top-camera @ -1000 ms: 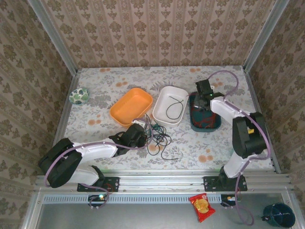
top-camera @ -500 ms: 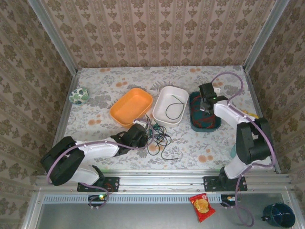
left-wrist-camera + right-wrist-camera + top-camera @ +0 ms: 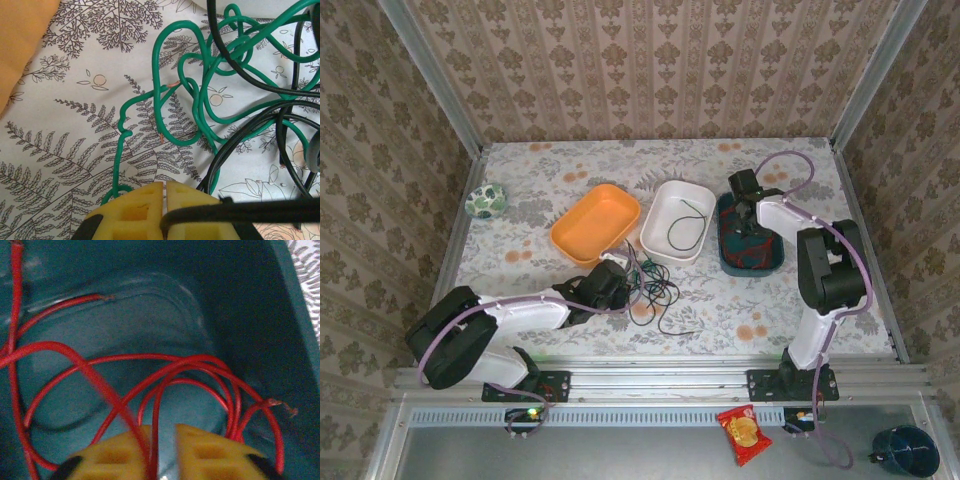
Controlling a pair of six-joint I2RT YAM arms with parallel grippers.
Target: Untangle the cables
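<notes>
My left gripper point(image 3: 164, 185) is shut tight, low on the table point(image 3: 60, 150), right at the edge of the tangle point(image 3: 650, 285). The green cable point(image 3: 118, 160) runs up under one of my fingers, and a black cable point(image 3: 240, 212) seems to lie across the other. I cannot tell if I am pinching either one. Just in front of me the green cable loops in and out of the other black cables point(image 3: 240, 75), near the orange tray point(image 3: 20, 40) and the white tray point(image 3: 655, 215).

My right gripper point(image 3: 162, 429) is down inside the teal tray point(image 3: 240, 300), with its jaws a little apart. The red cable point(image 3: 200, 359) lies curled in that tray, and one strand runs loose through the gap between my fingers.

What could go wrong? If I lift my right gripper, the red strand may catch on a finger and ride out of the tray. If my left gripper pulls hard, the green loops may squeeze tight around the black cables and make the tangle worse. The whole bunch may also slide along together, so nothing comes apart. The bare ends of the green cable could hook on a loop. And the black cable on my finger may drag along when I only want the green one.
</notes>
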